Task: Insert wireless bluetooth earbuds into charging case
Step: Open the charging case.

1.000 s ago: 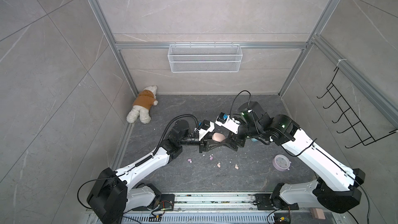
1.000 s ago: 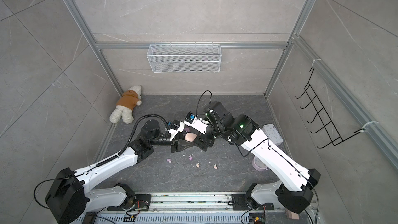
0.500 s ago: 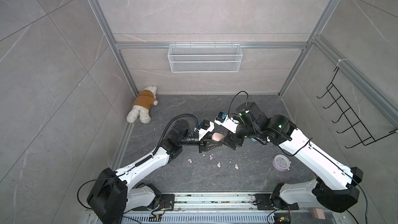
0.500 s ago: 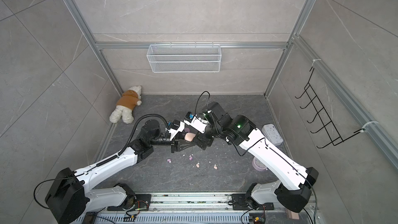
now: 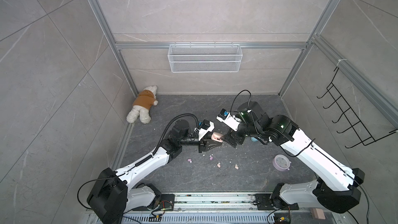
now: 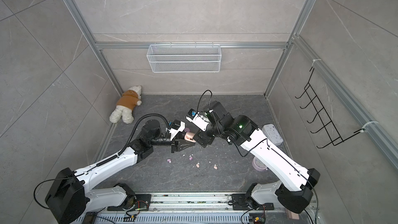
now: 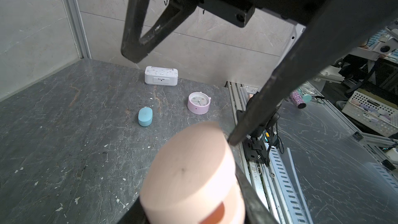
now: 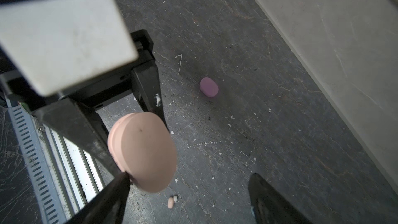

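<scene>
My left gripper (image 5: 215, 140) (image 7: 191, 209) is shut on a peach oval charging case (image 5: 216, 136) (image 6: 190, 136) (image 7: 191, 173), held above the floor. My right gripper (image 5: 230, 142) (image 8: 189, 201) stands open right beside it, one fingertip (image 8: 120, 182) against the case's (image 8: 146, 149) edge. I cannot tell if the lid is ajar. Earbuds lie loose on the floor nearer the front: two lilac earbuds (image 5: 189, 160) (image 5: 211, 158) and two peach earbuds (image 5: 219, 165) (image 5: 236, 166). One peach earbud (image 8: 170, 202) shows below the right gripper.
A blue case (image 7: 145, 116) and a lilac case (image 8: 209, 87) sit on the dark floor. A pink round clock (image 5: 281, 162) lies under the right arm, and a white device (image 6: 272, 134) stands by the right wall. A teddy bear (image 5: 143, 104) lies in the back left corner. White crumbs dot the floor.
My right gripper has edged slightly back. The left gripper and the case have stayed put.
</scene>
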